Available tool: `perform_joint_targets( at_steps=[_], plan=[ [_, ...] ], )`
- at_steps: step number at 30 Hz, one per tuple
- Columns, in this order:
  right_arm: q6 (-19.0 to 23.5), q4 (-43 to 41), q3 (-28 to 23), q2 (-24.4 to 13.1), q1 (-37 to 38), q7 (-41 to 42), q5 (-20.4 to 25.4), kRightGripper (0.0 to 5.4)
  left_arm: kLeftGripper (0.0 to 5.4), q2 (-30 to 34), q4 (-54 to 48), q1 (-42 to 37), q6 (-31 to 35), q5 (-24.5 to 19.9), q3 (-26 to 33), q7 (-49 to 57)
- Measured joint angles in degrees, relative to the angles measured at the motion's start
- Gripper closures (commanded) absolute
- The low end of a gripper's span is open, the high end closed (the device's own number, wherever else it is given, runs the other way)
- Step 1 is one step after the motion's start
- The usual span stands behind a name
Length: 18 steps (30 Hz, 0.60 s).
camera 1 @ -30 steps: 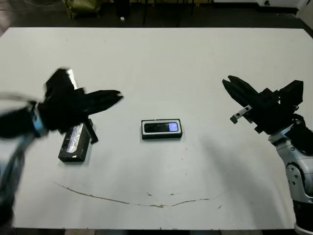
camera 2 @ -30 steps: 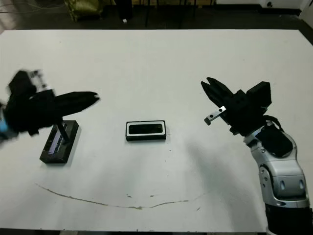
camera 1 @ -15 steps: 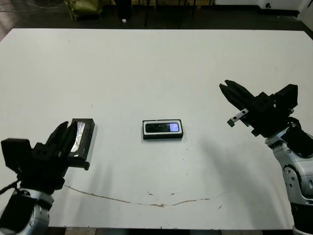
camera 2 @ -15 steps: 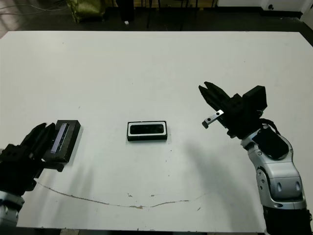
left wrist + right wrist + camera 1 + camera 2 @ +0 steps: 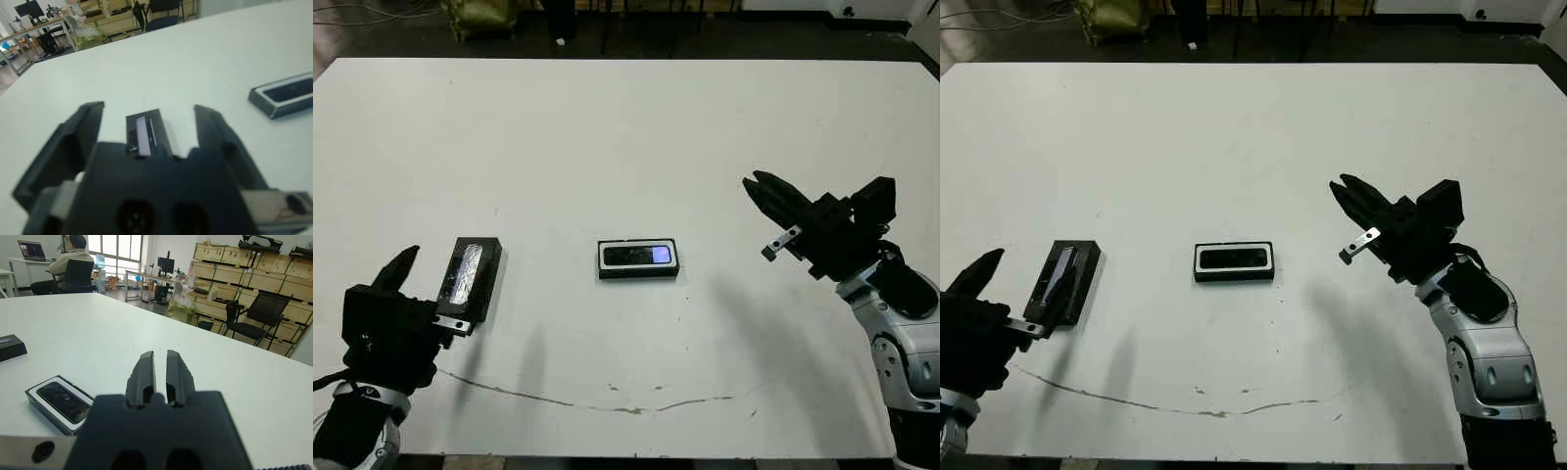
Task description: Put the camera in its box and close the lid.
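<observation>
One flat, stiff and probably light lid (image 5: 470,279), lying well to the left of the box (image 5: 638,258) with the camera (image 5: 639,256) in it, is best taken across its long edges by the spread-open left gripper (image 5: 146,142), while the right gripper (image 5: 759,186) is held nearly closed

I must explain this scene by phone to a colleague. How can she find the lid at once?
Start at the white table and look toward the robot's left side, near the left gripper. The lid lies flat there, a black rectangle. Unlike the box in the middle, which has a white lining around the camera, the lid has a shiny silvery strip along its face.
</observation>
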Motion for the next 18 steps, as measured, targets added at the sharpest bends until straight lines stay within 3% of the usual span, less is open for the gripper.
perform_joint_targets(
  at_steps=[1, 6, 10, 13, 18],
  plan=[
    [0.0, 0.1, 0.0, 0.0, 0.0, 0.1, 0.0, 5.40, 0.05, 0.1, 0.4, 0.0, -0.2, -0.1, -0.2, -0.4],
    [0.0, 0.3, 0.0, 0.0, 0.0, 0.3, 0.1, 5.40, 0.02, -0.1, 2.4, -0.6, -0.8, -0.2, -0.7, -0.7],
    [0.0, 0.6, 0.0, 0.0, 0.0, 0.3, 0.1, 5.40, 0.02, -0.5, 0.1, -1.8, 9.1, -0.8, -1.3, 1.2],
    [0.0, 0.8, 0.0, 0.0, 0.0, 0.4, 0.1, 5.40, 0.02, -1.2, -1.5, -3.4, 16.4, -5.2, -0.2, 1.1],
    [0.0, 0.8, 0.0, 0.0, 0.0, 0.4, 0.1, 5.40, 0.02, -2.5, -1.5, -5.4, 22.9, -11.9, 2.7, 0.7]
  ],
)
